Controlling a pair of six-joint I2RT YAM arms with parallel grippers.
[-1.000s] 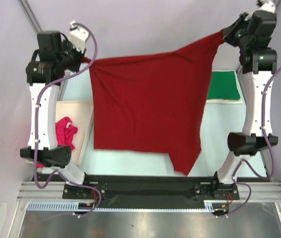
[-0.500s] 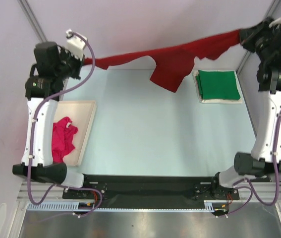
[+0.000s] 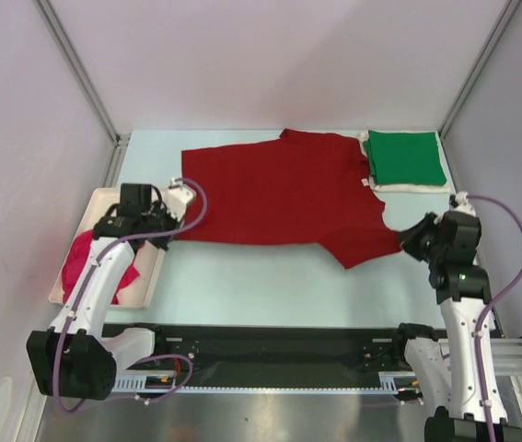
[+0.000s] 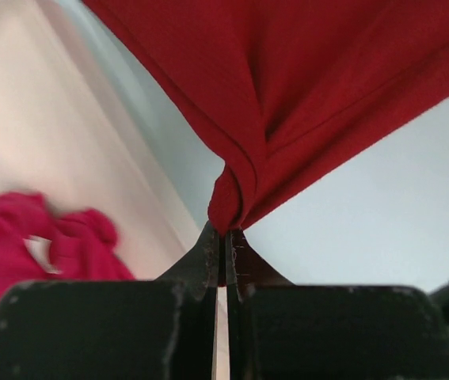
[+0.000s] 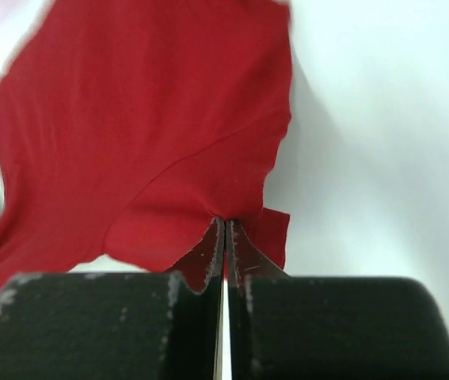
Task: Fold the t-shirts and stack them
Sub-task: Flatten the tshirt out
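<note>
From the overhead view we see a dark red t-shirt (image 3: 279, 189) of soft cloth, its near edge held up above the pale blue table (image 3: 270, 285). The left gripper (image 3: 170, 226) sits at the red shirt's near left corner. The right gripper (image 3: 404, 239) sits at its near right shoulder. A folded green t-shirt (image 3: 406, 158) of cloth lies just beside the red shirt's far right corner. Left of the red shirt is a shallow cream rectangular tray (image 3: 155, 267). It holds a crumpled bright pink t-shirt (image 3: 81, 262), partly hidden by the left arm.

In the left wrist view, the left gripper's two dark fingers are pressed together, pinching a bunched corner of the red shirt. The cloth fans upward from that pinch. The pink shirt is a blur to the lower left of the red shirt.

In the right wrist view, the right gripper's fingers are likewise pressed together on the red shirt's shoulder. A small flap of cloth sticks out just right of the pinch. The rest of the shirt spreads away above it.
</note>
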